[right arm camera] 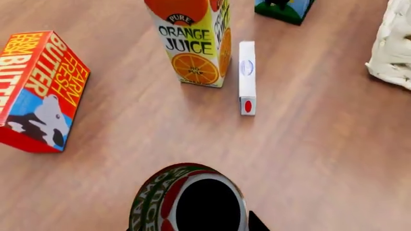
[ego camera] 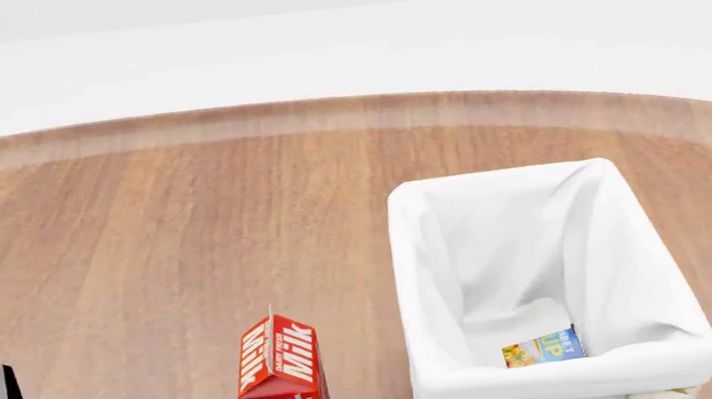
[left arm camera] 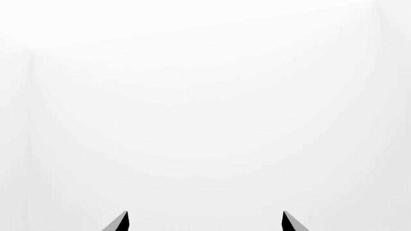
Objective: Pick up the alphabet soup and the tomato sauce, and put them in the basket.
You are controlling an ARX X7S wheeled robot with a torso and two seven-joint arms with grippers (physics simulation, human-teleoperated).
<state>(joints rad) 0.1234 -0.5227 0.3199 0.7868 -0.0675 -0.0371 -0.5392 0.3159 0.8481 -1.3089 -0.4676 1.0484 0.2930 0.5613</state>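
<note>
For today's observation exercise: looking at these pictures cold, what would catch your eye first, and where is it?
The white-lined basket on the wooden table, with the alphabet soup already lying inside. Next, the red milk carton standing left of it. In the right wrist view, the tomato sauce looms close to the camera, with the orange juice carton beyond.

Surface: wooden table (ego camera: 133,245), brown grain, pale curved far edge.
Basket (ego camera: 414,253): stands on table, right side in head view; white liner.
Milk carton (ego camera: 281,384): upright, just left of basket.
Butter box (right arm camera: 40,91): on the wood, apart from juice.
Orange juice carton (right arm camera: 192,41): upright.
Small white box (right arm camera: 247,77): flat, just beside juice carton.
Green-blue box (right arm camera: 282,8): near juice, mostly cut off.
</note>
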